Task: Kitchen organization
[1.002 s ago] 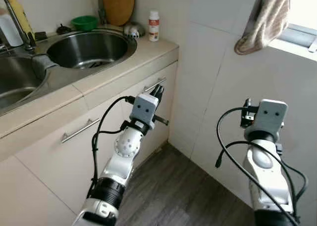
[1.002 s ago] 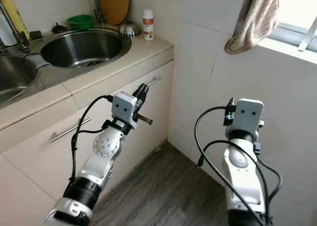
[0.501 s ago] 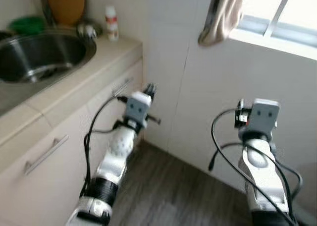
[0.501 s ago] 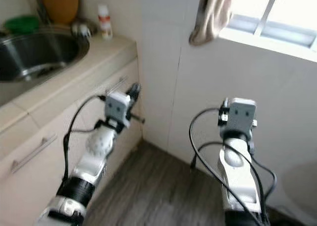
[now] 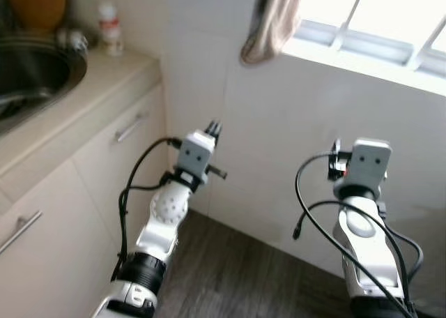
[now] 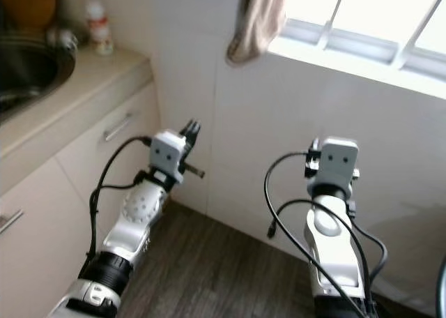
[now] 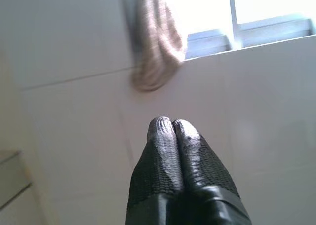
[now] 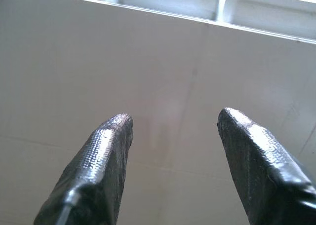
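My left gripper [image 5: 213,128] is held out at chest height before the white tiled wall, its two black fingers [image 7: 163,136] pressed together with nothing between them. In the left wrist view it faces a beige towel [image 7: 155,47] hanging beside the window. My right gripper [image 8: 173,117] is open and empty, a wide gap between its fingers, and points at the bare white wall below the window. The kitchen counter [image 5: 83,88] with its steel sink [image 5: 28,70] lies at the far left.
A small white bottle [image 5: 109,28] stands at the counter's back corner beside a wooden board [image 5: 35,1]. Cabinet doors with a metal handle [image 5: 130,127] sit under the counter. The towel [image 5: 268,21] hangs at the window's left side. Dark wood floor [image 5: 237,262] runs below.
The whole view has swung to the right: the sink and counter slid off to the left and more of the window and wall came in. Both arms keep the same pose.
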Robot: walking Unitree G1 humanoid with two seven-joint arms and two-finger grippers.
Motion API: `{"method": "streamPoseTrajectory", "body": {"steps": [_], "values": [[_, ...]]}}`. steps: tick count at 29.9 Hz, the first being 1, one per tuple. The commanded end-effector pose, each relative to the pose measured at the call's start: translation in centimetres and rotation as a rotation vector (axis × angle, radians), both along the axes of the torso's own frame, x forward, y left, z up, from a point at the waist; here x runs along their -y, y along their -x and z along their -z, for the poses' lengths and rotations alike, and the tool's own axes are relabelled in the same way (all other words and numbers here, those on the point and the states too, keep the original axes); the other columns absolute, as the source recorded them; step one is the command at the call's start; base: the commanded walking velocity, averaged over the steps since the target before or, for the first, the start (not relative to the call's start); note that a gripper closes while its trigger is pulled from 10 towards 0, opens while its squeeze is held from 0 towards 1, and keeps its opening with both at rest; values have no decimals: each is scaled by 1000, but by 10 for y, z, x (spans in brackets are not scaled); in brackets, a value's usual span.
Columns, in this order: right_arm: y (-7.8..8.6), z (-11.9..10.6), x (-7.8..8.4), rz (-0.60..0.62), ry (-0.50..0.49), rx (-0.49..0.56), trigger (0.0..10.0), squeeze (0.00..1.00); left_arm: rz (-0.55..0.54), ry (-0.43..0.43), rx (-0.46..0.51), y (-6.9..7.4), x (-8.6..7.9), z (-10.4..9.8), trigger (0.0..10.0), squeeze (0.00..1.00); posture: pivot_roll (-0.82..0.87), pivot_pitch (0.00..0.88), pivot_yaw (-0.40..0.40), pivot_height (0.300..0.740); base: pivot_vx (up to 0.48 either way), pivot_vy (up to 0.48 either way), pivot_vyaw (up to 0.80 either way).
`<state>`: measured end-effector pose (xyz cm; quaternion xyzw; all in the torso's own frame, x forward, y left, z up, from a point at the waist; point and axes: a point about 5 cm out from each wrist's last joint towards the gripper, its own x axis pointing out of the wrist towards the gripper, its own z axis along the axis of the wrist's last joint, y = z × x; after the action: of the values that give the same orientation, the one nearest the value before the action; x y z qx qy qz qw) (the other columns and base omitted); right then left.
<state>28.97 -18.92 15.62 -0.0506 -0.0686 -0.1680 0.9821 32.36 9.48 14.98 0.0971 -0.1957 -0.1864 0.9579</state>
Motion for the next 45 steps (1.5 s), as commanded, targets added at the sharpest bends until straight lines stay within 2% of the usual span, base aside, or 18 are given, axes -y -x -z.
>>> {"method": "streamPoseTrajectory", "body": {"steps": [1, 10, 15, 21, 25, 33, 37, 39, 45], "values": [[3, 3, 9, 35, 13, -13, 10000, 0, 27, -7, -23, 1, 9, 3, 10000, 0, 85, 0, -40, 740, 0, 0, 0], [3, 4, 10, 35, 15, -17, 10000, 0, 34, -1, -23, 2, 10, 3, 10000, 0, 82, 0, -40, 740, 0, 426, -622], [3, 4, 10, 36, 17, -19, 10000, 0, 35, -8, -11, 3, 10, 3, 10000, 0, 82, 0, -40, 740, 0, 0, -800], [5, 5, 12, 37, 24, -23, 10000, 0, 39, -27, -16, 3, 11, 4, 10000, 0, 82, 0, -40, 740, 0, 0, 0], [6, 5, 13, 42, 27, -24, 10000, 0, 41, -56, -27, 2, 13, 7, 10000, 0, 74, 0, -35, 740, 0, -444, -800], [6, 5, 14, 52, 14, -22, 10000, 0, 38, -31, -16, 2, 11, 5, 10000, 0, 76, 0, -34, 740, 0, -118, -800], [5, 5, 13, 51, 12, -22, 10000, 0, 35, -30, -17, 2, 11, 5, 10000, 0, 76, 0, -34, 740, 0, 0, 0], [5, 6, 13, 52, 12, -22, 10000, 0, 24, -22, -54, 0, 10, 8, 10000, 0, 78, 0, -34, 740, 0, 0, 0], [5, 6, 13, 53, 11, -24, 10000, 0, 38, -23, -55, 1, 11, 9, 10000, 0, 77, 0, -34, 740, 0, 467, -800]]}}
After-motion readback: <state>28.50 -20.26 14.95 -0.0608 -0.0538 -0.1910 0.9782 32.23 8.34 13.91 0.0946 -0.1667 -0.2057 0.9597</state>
